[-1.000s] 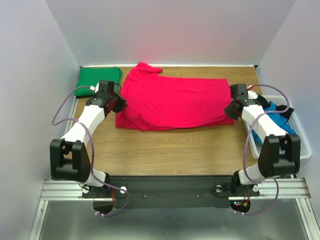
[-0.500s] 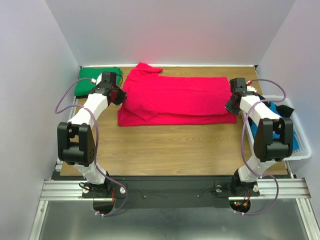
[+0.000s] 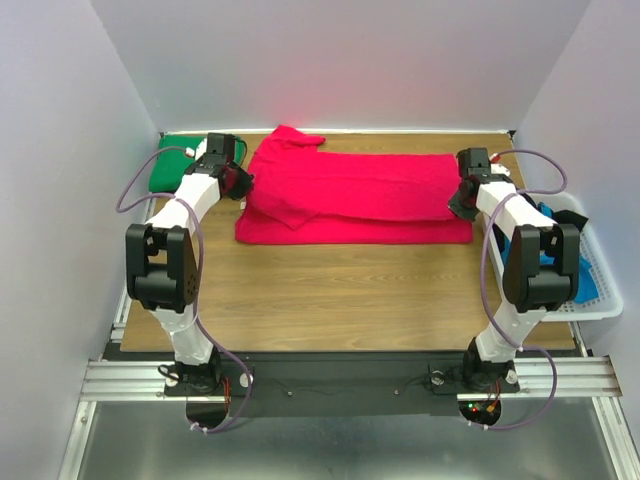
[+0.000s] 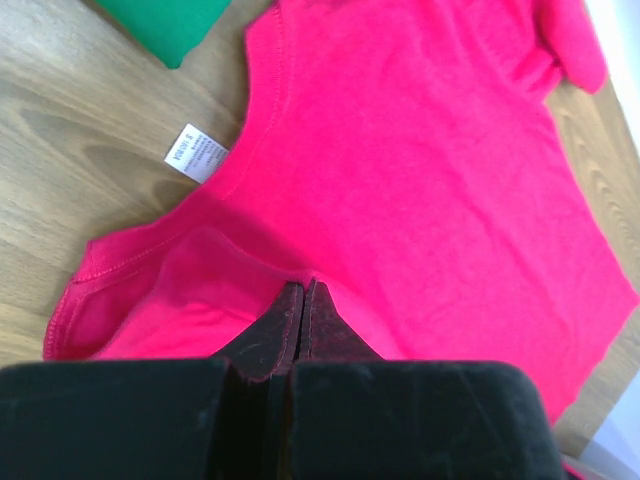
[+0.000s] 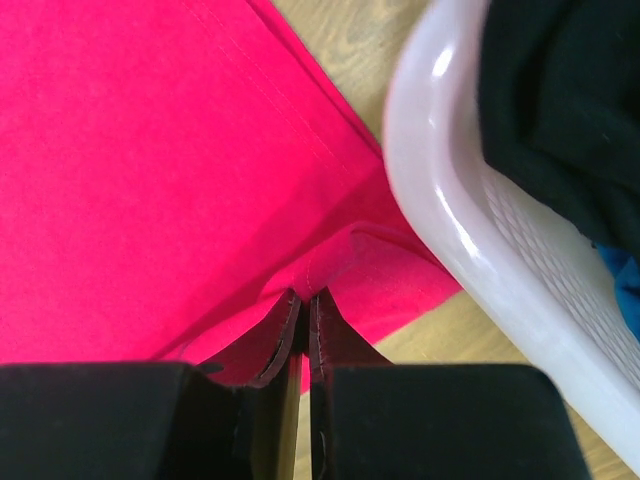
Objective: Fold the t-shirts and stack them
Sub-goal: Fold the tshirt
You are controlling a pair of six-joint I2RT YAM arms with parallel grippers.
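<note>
A crimson red t-shirt [image 3: 350, 195] lies across the back of the table, folded lengthwise into a long band, collar end to the left. My left gripper [image 3: 243, 185] is shut on a pinch of its cloth near the collar [image 4: 303, 285]. My right gripper [image 3: 458, 203] is shut on a pinch at the hem end [image 5: 305, 293]. An emerald green t-shirt [image 3: 172, 168] sits folded at the back left corner, its edge showing in the left wrist view [image 4: 165, 20]. A bright blue t-shirt [image 3: 585, 280] and a black t-shirt [image 3: 570, 222] lie in the basket.
The white slatted basket [image 3: 590, 312] stands at the table's right edge, its rim [image 5: 450, 200] close beside my right gripper. A white label [image 4: 195, 152] sticks out at the red collar. White walls close in the back and both sides.
Both grippers have carried the red t-shirt's near edge toward the back, laying it over the far part. The shirt is now a narrower, flatter band. Both arms stretch farther out.
</note>
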